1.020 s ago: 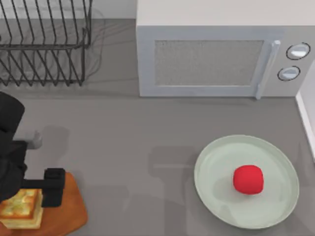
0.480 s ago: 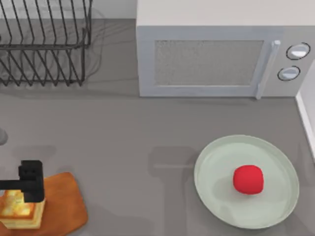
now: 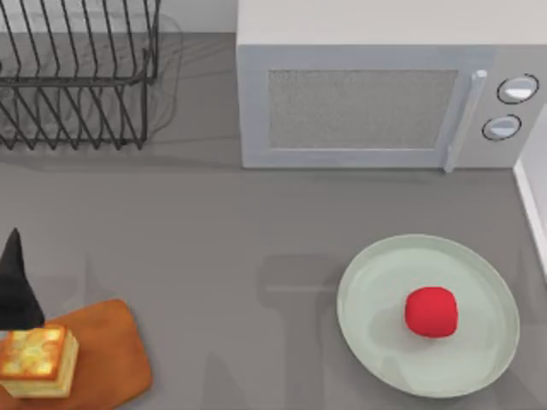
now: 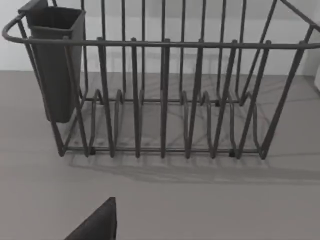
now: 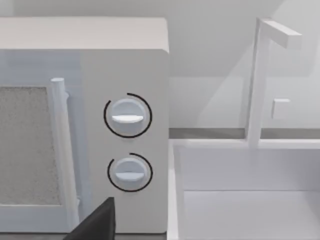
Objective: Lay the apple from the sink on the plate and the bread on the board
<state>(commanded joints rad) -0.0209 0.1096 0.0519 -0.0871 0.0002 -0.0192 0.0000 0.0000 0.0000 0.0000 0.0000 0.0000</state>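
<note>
Both items look like they're where they belong. The apple (image 3: 431, 312) sits on the pale green plate (image 3: 367, 290), a bit right of the dish's middle, at the table's right side. The bread (image 3: 36, 361) rests toasted side up on the wooden board (image 3: 115, 354), down in the near-left corner, on the board's left part. Nothing is touching either one, so I'd call the task basically done; all that's left, as far as I can judge, is the arms getting out of the way.

The left gripper (image 3: 15, 286) is just a dark pointed sliver at the table's left edge, right behind the bread, apart from it. I can't tell whether its fingers are spread or closed. The left wrist view looks at the wire dish rack (image 4: 165, 95) with its dark utensil cup (image 4: 54, 60). The right wrist view faces the microwave (image 5: 85, 125) dials and the white sink (image 5: 240, 200), so that arm seems parked off to the right.

Compared with a second ago, the left gripper was down over the bread with the arm across the board; half a second ago it was higher, and now it's pulled nearly off the table. Bread, apple and plate haven't budged.
</note>
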